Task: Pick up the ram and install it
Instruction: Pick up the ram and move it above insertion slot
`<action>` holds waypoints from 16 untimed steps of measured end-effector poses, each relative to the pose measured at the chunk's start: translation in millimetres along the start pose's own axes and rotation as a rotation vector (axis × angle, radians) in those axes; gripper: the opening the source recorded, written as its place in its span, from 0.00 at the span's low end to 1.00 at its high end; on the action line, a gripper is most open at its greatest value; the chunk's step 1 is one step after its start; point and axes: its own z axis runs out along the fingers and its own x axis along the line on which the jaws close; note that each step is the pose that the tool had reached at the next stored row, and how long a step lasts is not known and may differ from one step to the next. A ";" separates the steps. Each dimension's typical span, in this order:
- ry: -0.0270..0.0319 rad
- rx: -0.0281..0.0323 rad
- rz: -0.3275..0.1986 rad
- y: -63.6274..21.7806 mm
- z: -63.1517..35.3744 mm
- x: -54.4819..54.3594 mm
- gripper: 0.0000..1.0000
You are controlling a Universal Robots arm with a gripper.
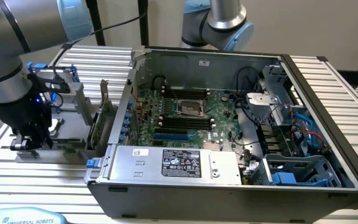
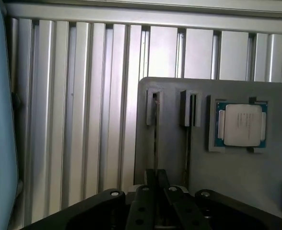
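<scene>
One ram (image 2: 156,134) is seen standing on edge in the grey holder (image 2: 237,177), pinched by the nearly closed gripper (image 2: 156,179); judged light, stiff but fragile, it is best held across its faces, mid-length

Arm (image 1: 5,51): silver-grey tube sections, light blue joint caps (image 1: 78,17). Black cable (image 1: 113,24) leaves the upper joint. Lower wrist section is black. Gripper (image 2: 156,178): black body, round silver screws (image 2: 114,193).
</scene>
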 end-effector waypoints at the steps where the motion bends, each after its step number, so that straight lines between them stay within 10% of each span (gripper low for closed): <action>1: -0.0003 0.0000 0.000 0.0 -4.3 -0.1 0.13; 16: -0.0022 -0.0008 0.000 -5.2 -71.9 -1.0 0.13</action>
